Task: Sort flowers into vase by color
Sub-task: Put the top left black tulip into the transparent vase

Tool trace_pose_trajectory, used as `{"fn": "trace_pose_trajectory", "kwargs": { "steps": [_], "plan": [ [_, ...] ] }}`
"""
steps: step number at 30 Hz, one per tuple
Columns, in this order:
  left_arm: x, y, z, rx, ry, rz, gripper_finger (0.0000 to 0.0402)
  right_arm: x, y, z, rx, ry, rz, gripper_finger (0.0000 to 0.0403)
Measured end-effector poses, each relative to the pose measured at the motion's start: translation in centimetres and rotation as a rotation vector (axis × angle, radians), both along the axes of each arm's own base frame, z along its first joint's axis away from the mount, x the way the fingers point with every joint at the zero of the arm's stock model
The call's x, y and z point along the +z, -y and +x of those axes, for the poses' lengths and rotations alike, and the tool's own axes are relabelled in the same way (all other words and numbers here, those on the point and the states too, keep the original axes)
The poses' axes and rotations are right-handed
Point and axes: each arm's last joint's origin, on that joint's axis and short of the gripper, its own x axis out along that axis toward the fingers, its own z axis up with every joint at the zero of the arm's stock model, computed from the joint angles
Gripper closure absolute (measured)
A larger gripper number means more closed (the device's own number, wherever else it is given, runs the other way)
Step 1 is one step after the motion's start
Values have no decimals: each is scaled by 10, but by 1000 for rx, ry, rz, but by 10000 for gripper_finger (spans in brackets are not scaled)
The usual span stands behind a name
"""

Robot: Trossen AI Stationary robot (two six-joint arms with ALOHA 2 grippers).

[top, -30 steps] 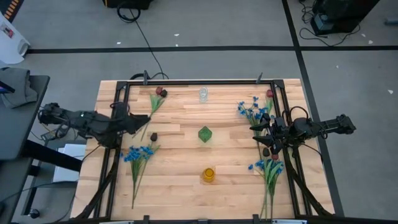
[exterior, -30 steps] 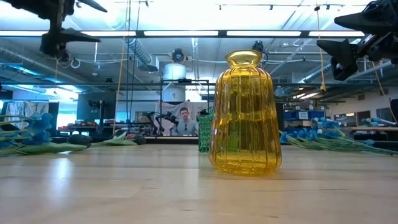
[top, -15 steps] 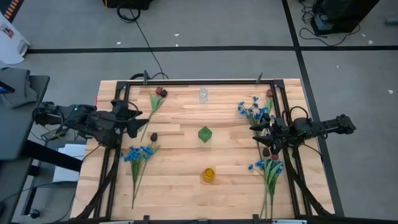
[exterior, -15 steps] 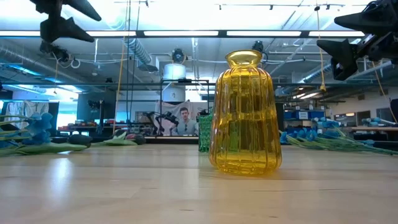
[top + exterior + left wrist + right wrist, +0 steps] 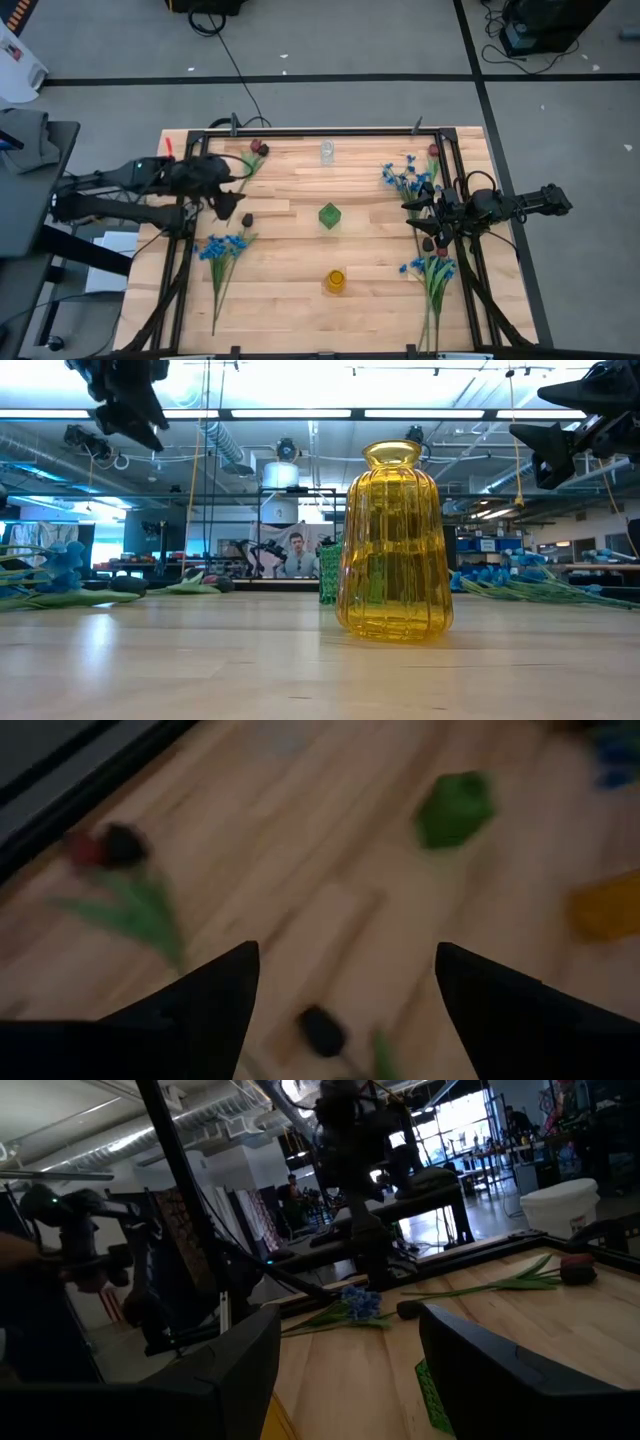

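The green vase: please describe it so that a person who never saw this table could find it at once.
Look at the wooden table from above: three vases stand in a line down its middle. The green vase is the middle one, between the clear vase at the far edge and the yellow vase nearer the front. It alone is green, with an angular, faceted outline.

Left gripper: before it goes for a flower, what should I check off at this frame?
1. Left gripper fingers open: ok, spread in its wrist view.
2. Fingers empty: ok.
3. Red tulip in reach: ok, lying just beyond the gripper near the far edge.
4. Dark-headed stem clear of fingers: ok, below them on the table.
5. Green vase upright: ok.
6. Right gripper out of the way: ok, on the far side.
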Motion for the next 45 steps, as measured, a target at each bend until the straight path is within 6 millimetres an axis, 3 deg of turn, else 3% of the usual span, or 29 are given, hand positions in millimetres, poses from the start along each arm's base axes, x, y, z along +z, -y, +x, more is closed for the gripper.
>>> {"fn": "trace_pose_trajectory", "kwargs": {
  "steps": [11,27,45],
  "plan": [
    [-16,-50,6,201,-155,-95,93,0,0,0,0,1,0,153],
    [-63,-116,33,242,-314,-279,93,0,0,0,0,0,0,153],
    [-119,-153,53,311,-468,-402,93,0,0,0,0,0,0,153]
  ]
}}
